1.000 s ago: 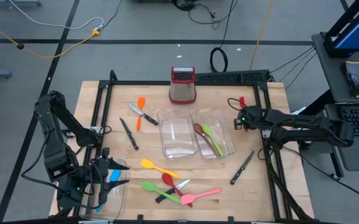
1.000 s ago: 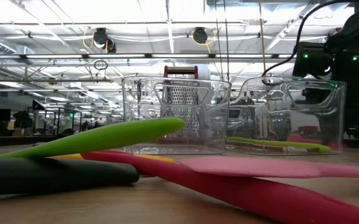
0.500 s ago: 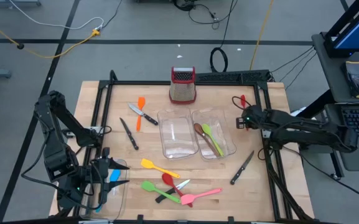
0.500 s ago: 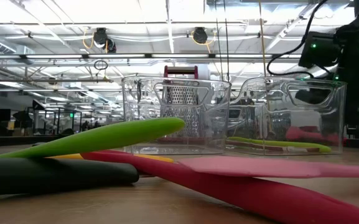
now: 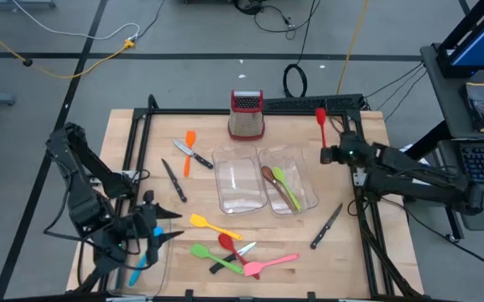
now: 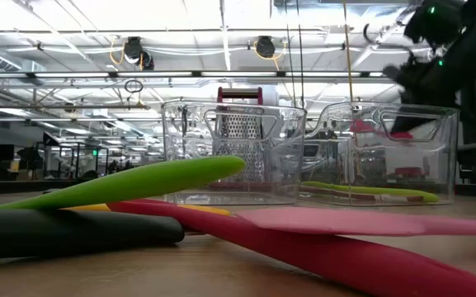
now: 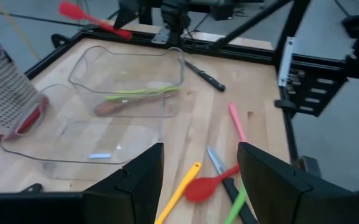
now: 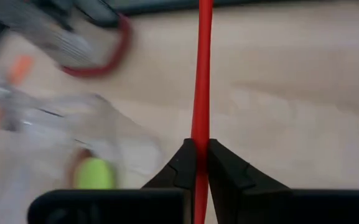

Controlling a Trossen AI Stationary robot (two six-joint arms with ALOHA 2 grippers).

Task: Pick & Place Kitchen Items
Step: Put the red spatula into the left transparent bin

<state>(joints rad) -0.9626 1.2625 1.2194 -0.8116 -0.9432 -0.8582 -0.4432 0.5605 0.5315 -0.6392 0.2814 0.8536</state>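
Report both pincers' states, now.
Left pincer: open, holding nothing, near the table's front left corner.
Right pincer: shut on the red spatula, lifted beside the right tray.

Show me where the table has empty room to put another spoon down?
Bare wood lies between the grater and the table's far right corner, and around the lone knife right of the trays. It is crowded at the front, where the yellow spatula, green and pink ones overlap.
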